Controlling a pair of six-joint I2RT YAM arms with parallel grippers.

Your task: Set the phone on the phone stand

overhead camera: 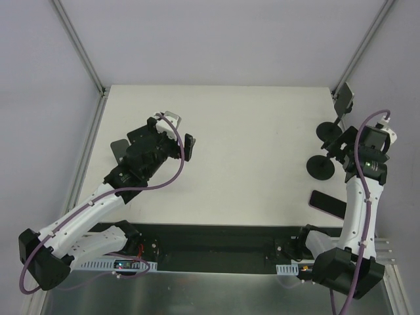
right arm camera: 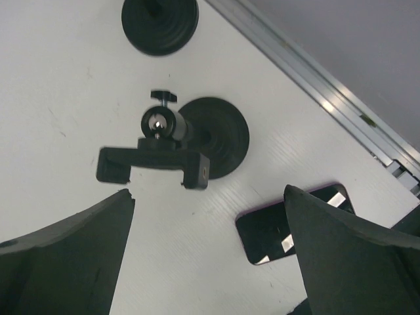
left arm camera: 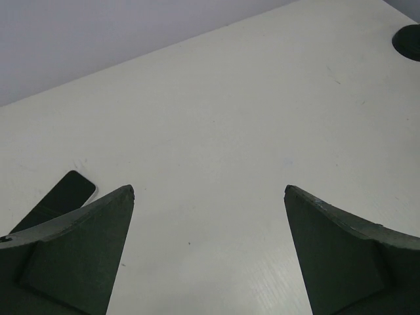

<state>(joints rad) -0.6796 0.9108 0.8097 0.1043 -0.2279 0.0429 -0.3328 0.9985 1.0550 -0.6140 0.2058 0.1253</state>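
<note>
Grey walls point(overhead camera: 197, 39) close in a white table point(overhead camera: 249, 131), with the two arms reaching over it from the near edge.

Farthest to the left, a black phone-like slab point(left arm camera: 59, 200) lies flat on the table, just outside the left tool's point(left arm camera: 209, 190) left finger point(left arm camera: 79, 249), which covers the slab's near end. The left tool is open, its two dark fingers spread wide with only bare table between them. Far ahead of it and to its right, the edge of a black disc point(left arm camera: 407, 41) shows at the corner of the wrist view.

On the right side, the right tool point(right arm camera: 209, 193) is also open and holds nothing. Straight ahead of it, just beyond its left fingertip, stands the phone stand point(right arm camera: 174, 141): a round black base, a short neck with a ball joint and knob, and a clamp head turned crosswise. The clamp head holds nothing.

Farther ahead sits a second stand point(right arm camera: 159, 25), seen there mostly as its round base.

The phone point(right arm camera: 269, 230) lies flat on the table beside the right tool's right finger point(right arm camera: 354, 262), close to the stand's base but not touching it. Its glossy face catches light, and the finger hides part of it. A metal rail point(right arm camera: 315, 79) runs along the table edge beyond.
</note>
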